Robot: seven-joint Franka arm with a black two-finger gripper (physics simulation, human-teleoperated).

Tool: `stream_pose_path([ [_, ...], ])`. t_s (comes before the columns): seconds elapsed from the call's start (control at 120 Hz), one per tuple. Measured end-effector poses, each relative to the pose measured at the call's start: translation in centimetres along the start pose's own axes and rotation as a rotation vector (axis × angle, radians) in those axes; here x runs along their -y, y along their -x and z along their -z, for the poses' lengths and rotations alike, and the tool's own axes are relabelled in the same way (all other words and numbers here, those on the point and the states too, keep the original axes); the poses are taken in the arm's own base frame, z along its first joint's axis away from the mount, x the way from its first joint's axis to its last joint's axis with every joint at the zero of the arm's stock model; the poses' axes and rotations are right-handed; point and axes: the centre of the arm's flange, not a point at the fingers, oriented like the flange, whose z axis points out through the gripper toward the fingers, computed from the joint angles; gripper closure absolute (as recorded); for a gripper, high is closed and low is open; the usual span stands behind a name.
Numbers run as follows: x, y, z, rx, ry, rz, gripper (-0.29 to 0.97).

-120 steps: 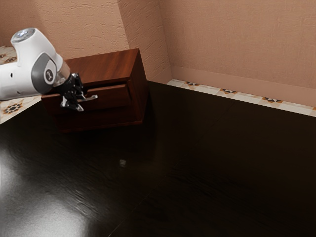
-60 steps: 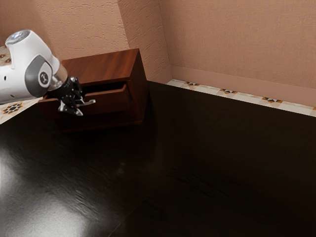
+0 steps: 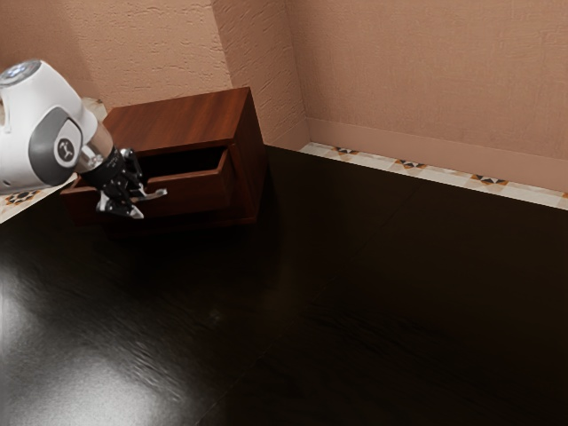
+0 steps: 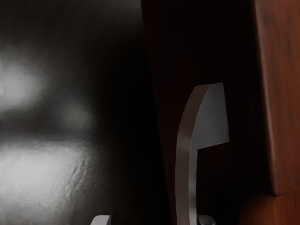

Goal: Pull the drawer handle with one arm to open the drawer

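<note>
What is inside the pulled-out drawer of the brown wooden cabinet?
The drawer of the brown wooden cabinet stands partly open. Behind its front panel a dark gap shows, with no object visible in it. The front panel and shadow hide the drawer's floor.

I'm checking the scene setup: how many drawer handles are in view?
1. The grey handle is on the front of the part-open drawer of the wooden cabinet, at the pincer. The cabinet's hidden faces may carry more.

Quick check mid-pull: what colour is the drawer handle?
The handle is plain silver-grey metal. It shows best in the wrist view.
</note>
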Motion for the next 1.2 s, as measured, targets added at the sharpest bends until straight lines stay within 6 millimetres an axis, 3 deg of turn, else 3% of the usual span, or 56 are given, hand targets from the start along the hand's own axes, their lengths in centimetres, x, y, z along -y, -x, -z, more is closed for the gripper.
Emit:
stream_pose_path([
  [0.775, 4.6, 0.5, 2.4, 0.026, 0.006, -0.017, 0.56],
  [1.2, 5.9, 0.5, 2.8, 0.034, 0.006, -0.014, 0.73],
])
